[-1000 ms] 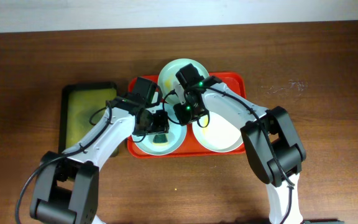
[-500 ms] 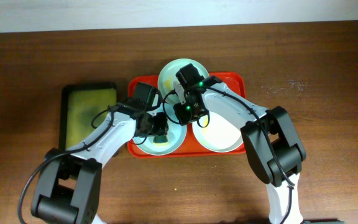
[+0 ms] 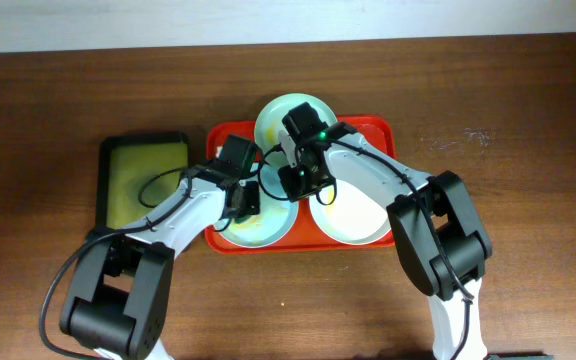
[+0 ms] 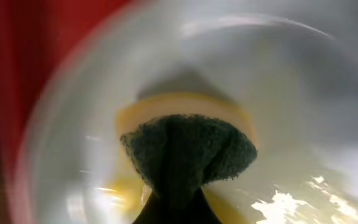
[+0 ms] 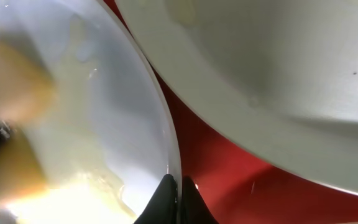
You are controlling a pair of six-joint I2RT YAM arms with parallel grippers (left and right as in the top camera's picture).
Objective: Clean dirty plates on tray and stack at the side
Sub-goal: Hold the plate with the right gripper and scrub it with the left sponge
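Observation:
On the red tray (image 3: 373, 128) lie three plates: mint green (image 3: 276, 120) at the back, pale blue (image 3: 258, 232) front left, white (image 3: 353, 215) front right. My left gripper (image 3: 249, 200) hangs over the pale blue plate (image 4: 291, 93), shut on a sponge (image 4: 185, 149) with a dark green pad and a yellow body. Yellowish smears show on this plate. My right gripper (image 5: 180, 186) is shut on the pale blue plate's rim (image 5: 166, 124) at its right edge. The white plate (image 5: 278, 74) sits just beyond, with red tray (image 5: 229, 168) showing between.
A smaller black tray (image 3: 143, 180) with a greenish inside lies left of the red tray. Bare brown table (image 3: 508, 120) stretches to the right and to the front. Both arms reach in over the red tray without crossing.
My left gripper has closed on the sponge and moved down and slightly left over the pale blue plate. The right gripper has stayed on the rim.

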